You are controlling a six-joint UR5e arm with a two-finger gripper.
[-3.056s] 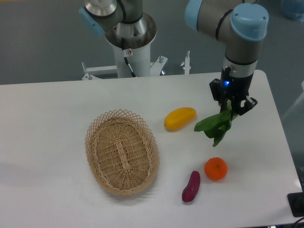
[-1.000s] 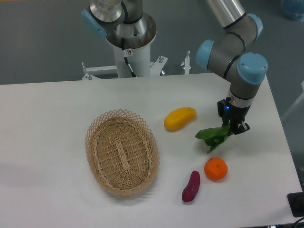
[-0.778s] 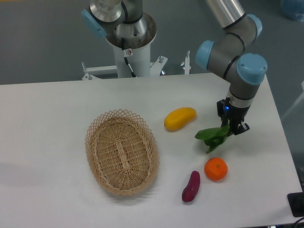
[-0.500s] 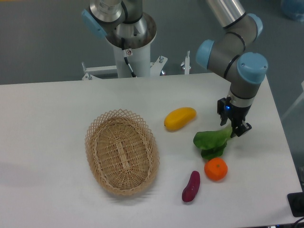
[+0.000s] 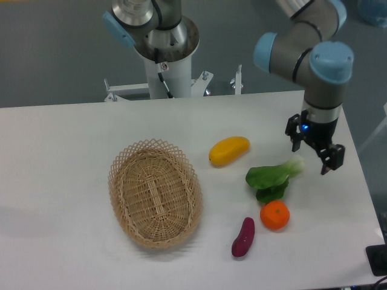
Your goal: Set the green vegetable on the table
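One green vegetable (image 5: 270,179) flat, stalk pointing right toward fingers (image 5: 296,140).

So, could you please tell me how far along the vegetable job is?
Done: the vegetable lies flat on the table, between the mango and the orange. In hand: nothing; the claw is open, just right of the stalk. Left: only pulling the arm clear, it seems.
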